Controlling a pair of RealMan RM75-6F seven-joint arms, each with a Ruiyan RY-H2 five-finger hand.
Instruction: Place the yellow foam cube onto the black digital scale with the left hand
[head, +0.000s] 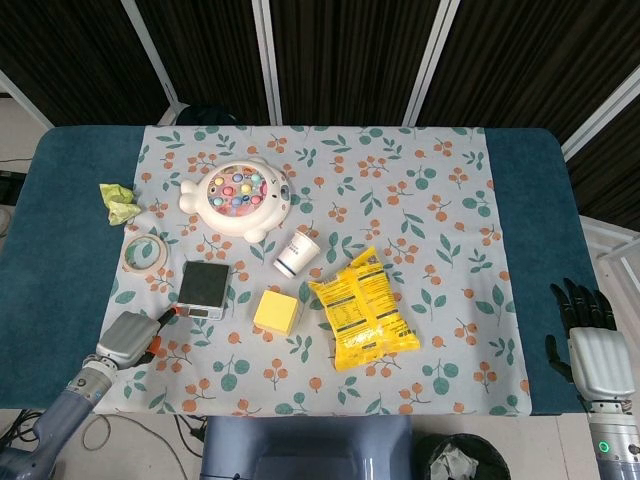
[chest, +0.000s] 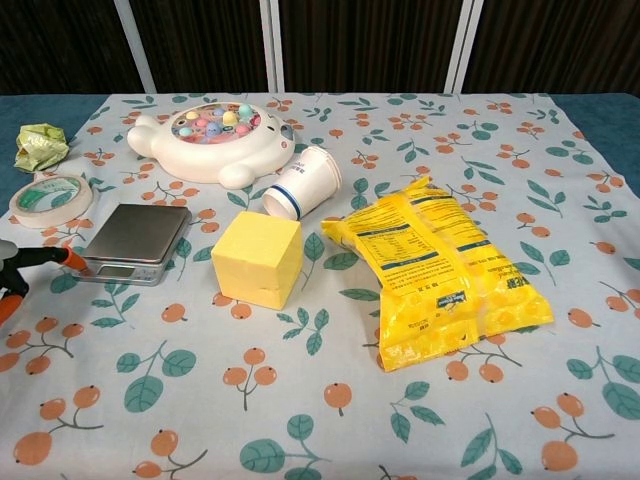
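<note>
Head view shows the cube (head: 276, 311) lying on the cloth just beside the scale (head: 204, 287), not on it. The left hand (head: 132, 337) waits near the scale, holding nothing; its finger pose I cannot tell. The right hand (head: 592, 345) rests far off, fingers spread.

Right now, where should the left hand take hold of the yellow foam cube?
Probably from above, across two opposite side faces. The yellow foam cube sits flat on the cloth with flat upright sides and clear space around it. The left hand is beside the black digital scale, to the cube's left.
</note>
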